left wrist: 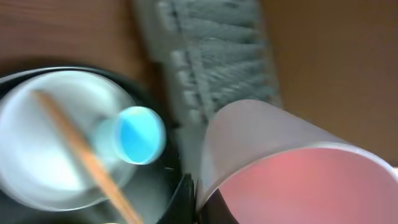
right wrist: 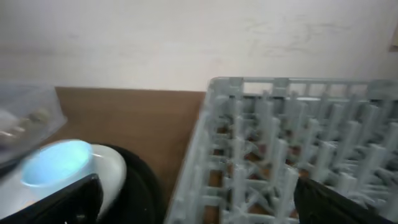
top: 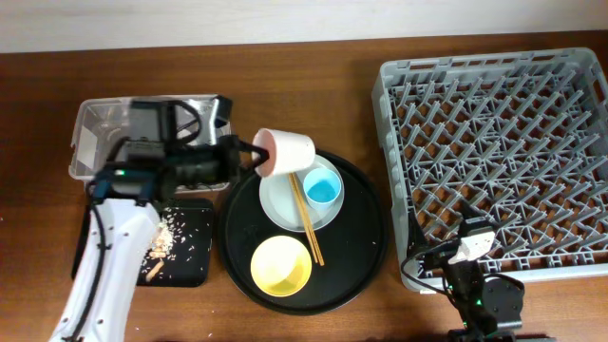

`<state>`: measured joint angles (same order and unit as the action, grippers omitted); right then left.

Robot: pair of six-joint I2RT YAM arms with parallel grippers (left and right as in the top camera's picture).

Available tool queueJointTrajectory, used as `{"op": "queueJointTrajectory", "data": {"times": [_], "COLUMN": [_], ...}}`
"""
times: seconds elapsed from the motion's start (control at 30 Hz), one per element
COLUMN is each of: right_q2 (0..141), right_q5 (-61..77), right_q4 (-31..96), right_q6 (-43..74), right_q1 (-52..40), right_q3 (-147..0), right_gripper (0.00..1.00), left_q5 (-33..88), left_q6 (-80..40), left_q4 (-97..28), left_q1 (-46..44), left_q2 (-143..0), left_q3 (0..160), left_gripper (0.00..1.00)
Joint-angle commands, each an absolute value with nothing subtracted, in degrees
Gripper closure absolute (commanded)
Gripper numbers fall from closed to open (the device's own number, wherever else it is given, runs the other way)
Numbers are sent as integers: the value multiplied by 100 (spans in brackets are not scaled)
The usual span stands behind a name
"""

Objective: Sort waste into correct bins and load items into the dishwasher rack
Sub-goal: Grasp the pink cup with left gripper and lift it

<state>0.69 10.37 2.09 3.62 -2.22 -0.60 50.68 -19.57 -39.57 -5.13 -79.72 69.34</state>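
Gripping pink cup (top: 288,151) by its rim, left gripper (top: 256,152) clamped, cup tilted above plate (top: 277,201) (right gripper (top: 472,243) jaws apart, beside rack (top: 387,142)).

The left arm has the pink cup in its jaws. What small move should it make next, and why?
Probably a small turn to bring the cup more upright over the plate. The left gripper has its jaws shut on the pink cup, which hangs tipped on its side above the plate's edge, so the grasp seems done. The rack stands to the right of the round black tray.
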Motion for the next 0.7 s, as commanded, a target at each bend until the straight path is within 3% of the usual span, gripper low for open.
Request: {"op": "queueJointTrajectory", "data": {"times": [0.0, 0.13, 0.33, 0.57, 0.67], "right_q2": [21, 113, 1087, 4368, 5260], "right_q5": [2141, 2936, 3551, 4908, 5253], "right_q4": [-56, 451, 1621, 4814, 5081], "right_q6": [1778, 2875, 3052, 1931, 1949], "right_q1": [-185, -185, -185, -185, -185], "right_q3": [-51, -447, -2333, -5951, -6807], "right_gripper": [1, 1, 1, 1, 1], "left_q5": [7039, 7288, 7343, 7865, 7872], "left_q6": [-1509, -1400, -1402, -1402, -1402], "left_q4": [-3940, -3826, -3634, -3621, -3623], "left_q1": [-165, -143, -143, -143, -143], "left_q2": [-7948, -7948, -7948, -7948, -7948], "left_q3": [7028, 7028, 7028, 7028, 7028], "left_gripper": [100, 100, 100, 100, 100]}}
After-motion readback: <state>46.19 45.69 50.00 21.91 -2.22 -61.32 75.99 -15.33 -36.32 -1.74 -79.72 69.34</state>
